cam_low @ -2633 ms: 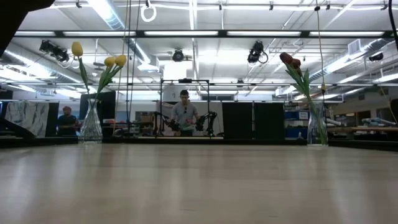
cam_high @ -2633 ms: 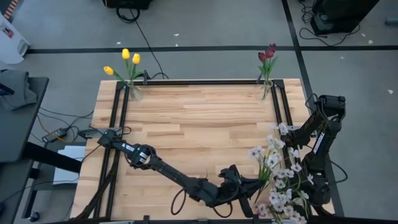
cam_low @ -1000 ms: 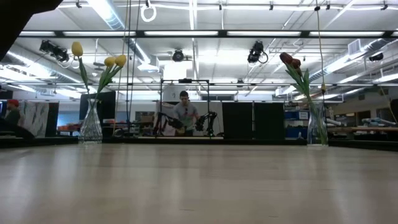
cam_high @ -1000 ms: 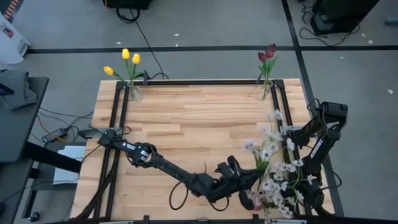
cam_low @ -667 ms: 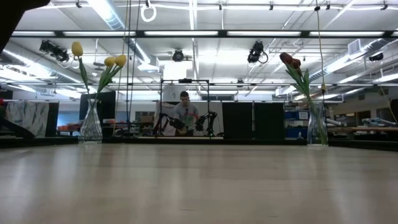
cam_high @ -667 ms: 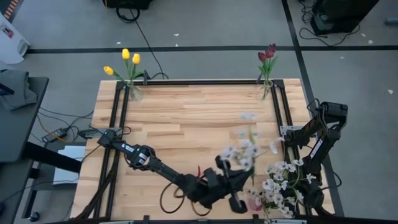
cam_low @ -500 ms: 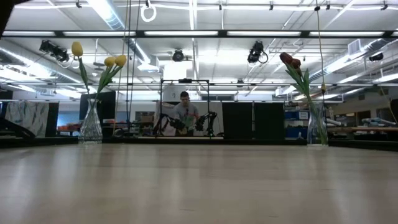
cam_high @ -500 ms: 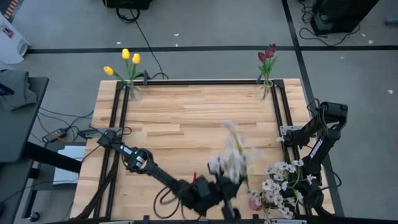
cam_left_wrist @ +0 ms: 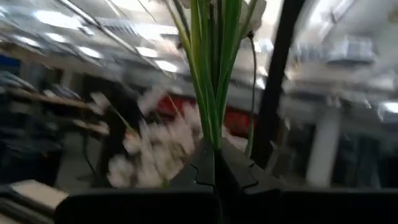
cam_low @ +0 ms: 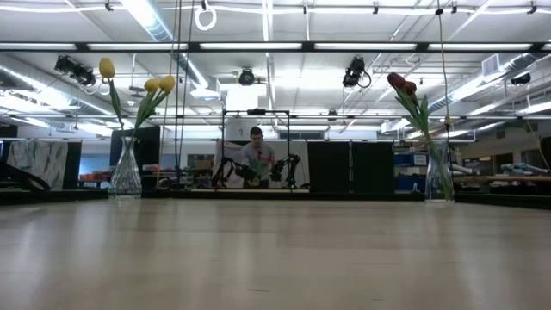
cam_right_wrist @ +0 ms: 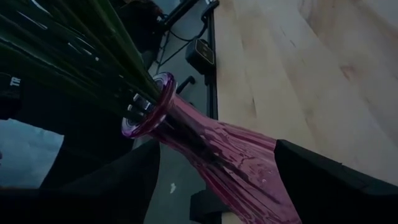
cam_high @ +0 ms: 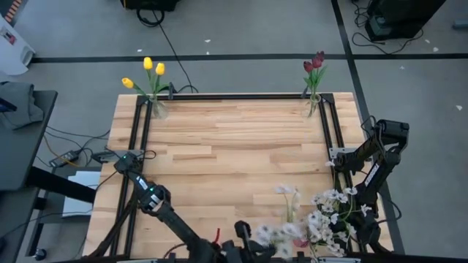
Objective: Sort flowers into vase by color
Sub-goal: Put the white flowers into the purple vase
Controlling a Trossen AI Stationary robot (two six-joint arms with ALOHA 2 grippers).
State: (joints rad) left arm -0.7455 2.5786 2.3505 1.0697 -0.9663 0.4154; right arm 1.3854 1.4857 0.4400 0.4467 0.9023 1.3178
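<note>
Light wood plank tabletop [cam_high: 227, 146] on a black frame. Far-left corner: clear vase [cam_high: 158, 108] with yellow tulips [cam_high: 148, 71], upright. Far-right corner: clear vase [cam_high: 313, 103] with dark red tulips [cam_high: 315, 62], upright. Near-right corner: pink glass vase [cam_right_wrist: 211, 152] of white blossom sprays [cam_high: 329, 215]; can't tell if it rests on the wood.

A robotics lab: strip-lit ceiling [cam_low: 275, 52], another robot rig [cam_low: 256, 164] behind, cables [cam_high: 172, 51] across the floor.
</note>
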